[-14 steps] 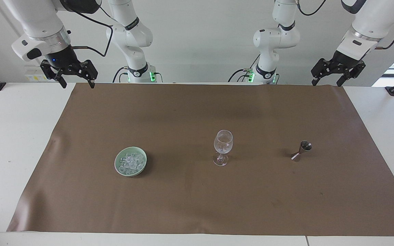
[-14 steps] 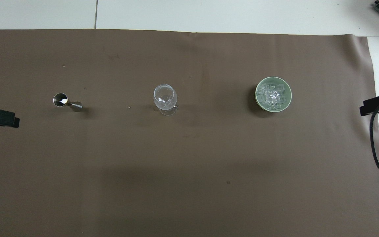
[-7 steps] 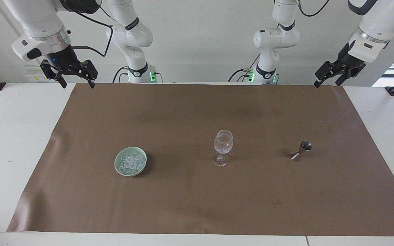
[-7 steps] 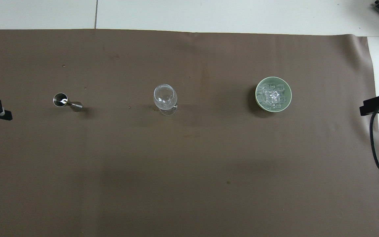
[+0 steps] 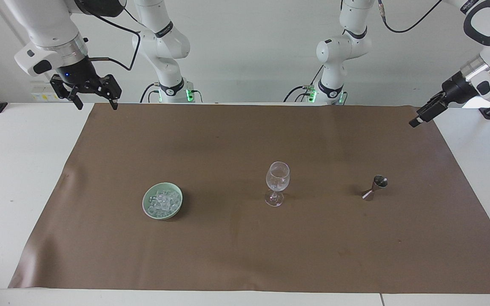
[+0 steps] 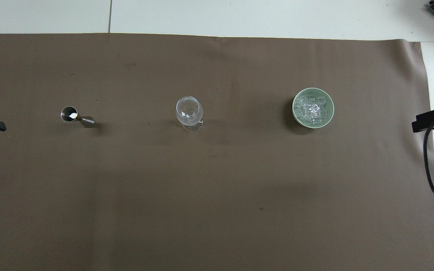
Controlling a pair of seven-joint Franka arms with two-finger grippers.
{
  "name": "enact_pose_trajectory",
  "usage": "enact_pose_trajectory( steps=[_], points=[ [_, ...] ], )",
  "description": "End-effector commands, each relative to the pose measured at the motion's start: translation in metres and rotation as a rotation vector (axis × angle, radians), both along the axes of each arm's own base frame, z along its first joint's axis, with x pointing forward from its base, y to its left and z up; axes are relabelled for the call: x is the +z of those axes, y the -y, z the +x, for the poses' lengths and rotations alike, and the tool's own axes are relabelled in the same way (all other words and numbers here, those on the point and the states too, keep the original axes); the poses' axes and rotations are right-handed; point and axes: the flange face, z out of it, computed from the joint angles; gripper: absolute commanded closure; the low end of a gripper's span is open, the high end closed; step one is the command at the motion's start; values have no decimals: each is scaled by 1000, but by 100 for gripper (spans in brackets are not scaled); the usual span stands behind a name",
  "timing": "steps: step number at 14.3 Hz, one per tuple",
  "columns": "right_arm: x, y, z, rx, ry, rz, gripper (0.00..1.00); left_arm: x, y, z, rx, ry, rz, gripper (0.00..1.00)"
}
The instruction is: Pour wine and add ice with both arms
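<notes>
Two arms flank the surface (image 5: 24,178); only the left has moved, swinging outward and lower over the mat's edge, likely starting toward the jigger (image 5: 374,188). Both end effectors, left (image 5: 418,120) and right (image 5: 94,102), are spread wide and empty. Ice (image 5: 163,201) fills the green bowl (image 5: 146,208), beside the wine glass (image 5: 277,181).

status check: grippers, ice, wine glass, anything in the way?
Right gripper open, empty, over mat's corner. Left gripper empty, over mat's edge by the jigger. Ice in green bowl; wine glass upright. Nothing in the way.
</notes>
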Motion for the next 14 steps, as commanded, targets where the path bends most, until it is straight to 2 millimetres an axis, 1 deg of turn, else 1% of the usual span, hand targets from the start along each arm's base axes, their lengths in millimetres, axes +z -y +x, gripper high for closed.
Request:
enact_pose_trajectory(
  steps=[1,2,4,5,6,8,9,11,12,14],
  points=[
    [0,-2,-5,-13,4,13,0,-27,-23,-5,212,-31,-92,0],
    [0,-3,-5,-11,4,14,0,-40,-25,-5,291,-53,-113,0],
    [0,-2,-5,-13,4,14,0,-54,-26,-4,455,-111,-152,0],
    [0,-2,-5,-13,4,14,0,-69,-39,-6,522,-145,-212,0],
    [0,-2,-5,-13,4,14,0,-81,-61,-9,590,-161,-254,0],
    [0,-2,-5,-13,4,14,0,-109,-76,-2,695,-219,-296,0],
    [0,-2,-5,-13,4,14,0,-120,-81,3,761,-242,-296,0],
    [0,-2,-5,-13,4,14,0,-134,-81,6,847,-284,-302,0],
    [0,-3,-5,-11,4,14,0,-145,-84,4,903,-297,-340,0],
    [0,-2,-5,-13,4,14,0,-175,-89,-7,998,-307,-392,0]
  ],
)
